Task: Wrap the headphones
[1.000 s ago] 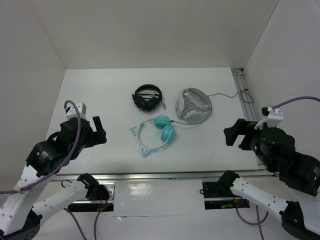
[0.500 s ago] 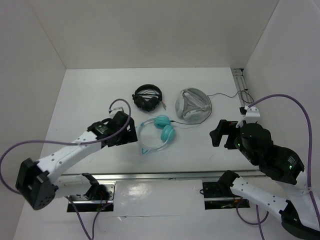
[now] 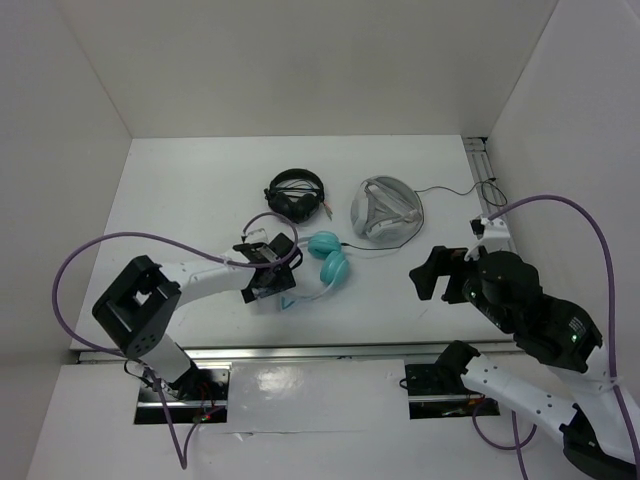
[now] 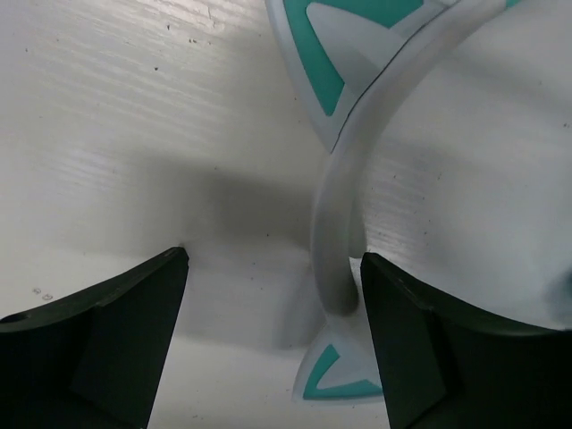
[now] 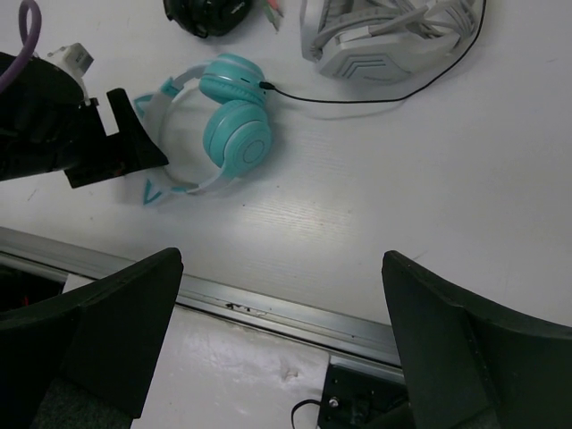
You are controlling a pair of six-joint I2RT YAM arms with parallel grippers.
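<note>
White tabletop [image 3: 180, 190] boxed in by pale walls lies beneath both my arms. My left gripper [image 4: 274, 259] is down low over it with its jaws spread wide, straddling the pale white-blue headband [image 4: 335, 241] of the teal over-ear headphones [image 3: 328, 258]. In my left wrist view the band runs up between my two dark fingers, closer to the one on the right of that view; whether that finger touches it I cannot tell. One teal-and-white cat ear [image 4: 335, 375] lies just at my fingertips, and another [image 4: 335, 54] lies farther up the band.

The headphones lie flat near the middle of the table, ear cups side by side. A thin dark cable [image 5: 357, 101] trails from one cup toward a grey round disc-shaped case [image 3: 386, 210]. Smaller black headphones [image 3: 296, 195] lie just behind the teal pair.

My right gripper [image 5: 281, 259] hangs wide open and empty above the table's right side, well apart from the headphones.
</note>
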